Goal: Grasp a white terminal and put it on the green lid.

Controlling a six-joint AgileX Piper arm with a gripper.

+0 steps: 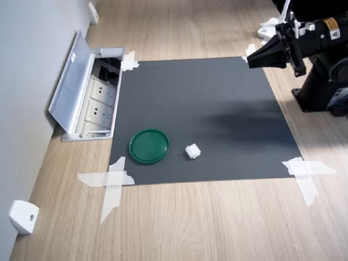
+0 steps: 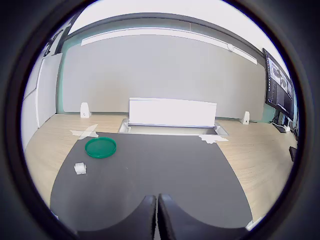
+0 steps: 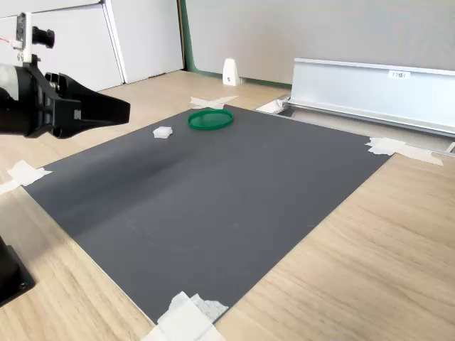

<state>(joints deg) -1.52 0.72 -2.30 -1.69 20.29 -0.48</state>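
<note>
Beside the green lid [image 1: 149, 145], white terminal [image 1: 193, 151] sits apart and ungrasped; gripper [image 1: 251, 61], fingers pressed together, hangs far off — a descent unopened would likely knock it away.

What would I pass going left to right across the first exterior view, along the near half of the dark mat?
Crossed white tape strips → flat round dark-green plastic lid → small white blocky plastic terminal → second white tape cross.
</note>
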